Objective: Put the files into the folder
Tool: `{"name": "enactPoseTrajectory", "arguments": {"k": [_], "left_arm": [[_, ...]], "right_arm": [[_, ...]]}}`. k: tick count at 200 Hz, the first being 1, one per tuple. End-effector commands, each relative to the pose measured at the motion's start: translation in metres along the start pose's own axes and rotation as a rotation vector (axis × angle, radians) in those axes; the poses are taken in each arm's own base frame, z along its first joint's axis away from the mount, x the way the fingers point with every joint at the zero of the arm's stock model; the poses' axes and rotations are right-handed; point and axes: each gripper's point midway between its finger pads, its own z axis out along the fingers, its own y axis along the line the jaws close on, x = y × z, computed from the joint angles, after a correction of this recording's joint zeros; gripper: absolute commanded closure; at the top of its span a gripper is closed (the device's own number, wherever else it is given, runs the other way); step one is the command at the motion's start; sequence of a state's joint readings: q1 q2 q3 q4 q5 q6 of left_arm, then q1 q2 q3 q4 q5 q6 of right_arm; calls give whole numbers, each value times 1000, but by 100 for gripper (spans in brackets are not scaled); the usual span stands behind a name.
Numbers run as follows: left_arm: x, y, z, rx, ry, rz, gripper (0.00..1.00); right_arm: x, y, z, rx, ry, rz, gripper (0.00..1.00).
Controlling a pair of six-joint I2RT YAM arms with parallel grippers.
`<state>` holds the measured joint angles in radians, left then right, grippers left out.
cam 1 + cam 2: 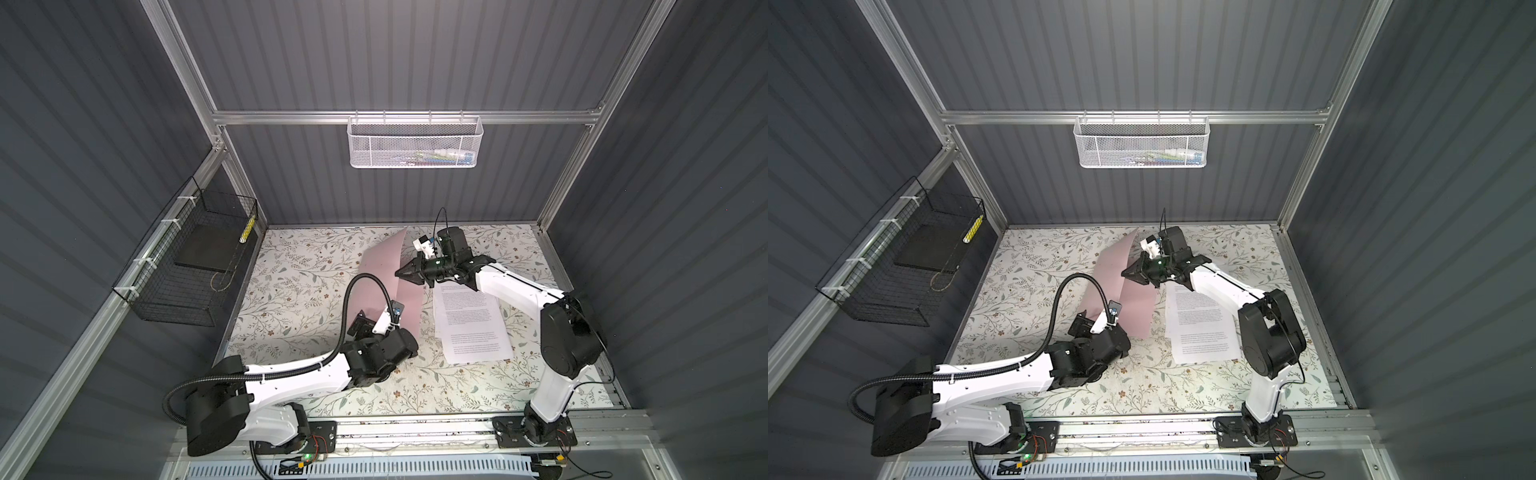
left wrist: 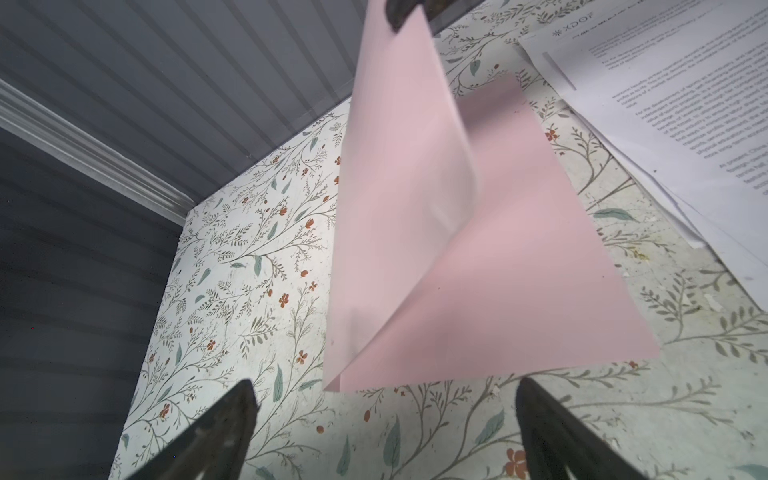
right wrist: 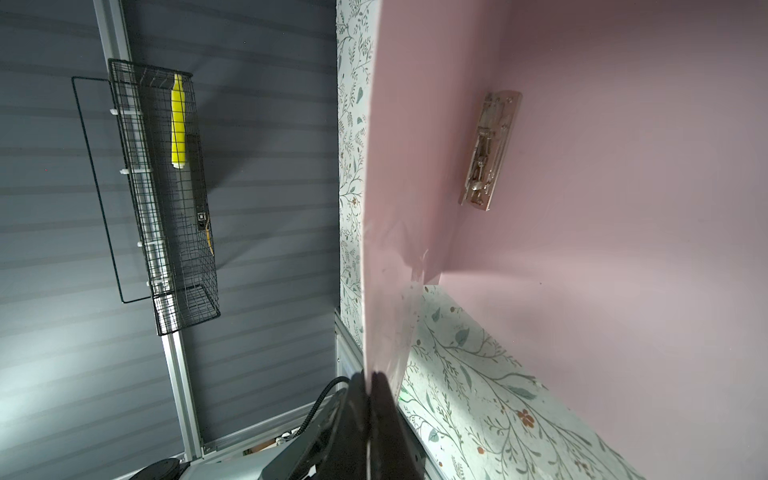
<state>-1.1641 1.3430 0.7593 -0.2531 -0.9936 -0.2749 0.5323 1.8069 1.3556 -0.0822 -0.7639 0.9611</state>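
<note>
The right fingers pinch the pink folder by its raised flap, the other flap flat on the worktop; the left fingers gape empty nearby. The files beside it look light, floppy and slippery, best pinched together at one edge.

**Two white arms with black joints**

We see two arms of one make. The left arm wears white shells along its links, dotted with small dark screws, and bulky black housings at its joints. A ribbed black conduit runs beside it. The right arm has the same white shells and black joints, with a thin black cable and a small green light at its wrist. Each wrist bears a white camera bracket. The left gripper and the right gripper have dark, wedge-shaped fingers. Each arm rises from a black base plate, with red and black wires beside it.
</note>
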Motion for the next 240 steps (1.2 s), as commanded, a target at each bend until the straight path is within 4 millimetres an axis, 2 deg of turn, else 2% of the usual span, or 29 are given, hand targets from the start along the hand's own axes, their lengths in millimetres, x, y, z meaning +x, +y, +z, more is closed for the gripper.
{"name": "enactPoseTrajectory", "arguments": {"k": [1, 22, 54, 66, 118, 131, 139, 143, 146, 164, 171, 183, 196, 211, 240], "left_arm": [[-14, -1, 7, -3, -15, -10, 4], [-14, 3, 11, -3, -14, -21, 9], [-16, 11, 14, -11, -17, -40, 28], [-16, 12, 15, -7, -12, -44, 38], [-16, 16, 17, -15, 9, -50, 62], [-15, 15, 17, -10, 15, -51, 70], [-15, 15, 17, -8, 16, -51, 81], [-15, 15, 17, -7, 18, -51, 94], [-15, 16, 18, -8, 19, -50, 99], [-15, 16, 19, -14, 24, -48, 100], [-15, 17, 19, -18, 29, -46, 100], [-16, 20, 20, -20, 34, -55, 100], [-18, 23, 18, -15, 30, -79, 100], [-21, 29, 16, -8, 24, -127, 100], [-19, 49, 16, -11, 34, -293, 100]], "right_arm": [[15, 26, -5, -58, 30, -49, 100], [22, 25, -4, -43, 39, -64, 100], [30, 21, -1, -32, 66, -73, 100], [34, 22, 1, -34, 87, -89, 100], [42, 13, 8, 6, 136, -103, 100], [43, 12, 10, 5, 144, -100, 100], [43, 13, 10, 3, 146, -101, 100], [43, 13, 10, 3, 149, -102, 100], [43, 13, 11, 2, 151, -102, 100], [43, 17, 11, -7, 161, -110, 100], [42, 18, 10, -9, 163, -109, 91], [41, 21, 10, -21, 168, -114, 61], [39, 26, 8, -31, 163, -125, 43], [34, 33, 1, -41, 139, -147, 33], [17, 34, -19, -20, 63, -178, 26]]}}
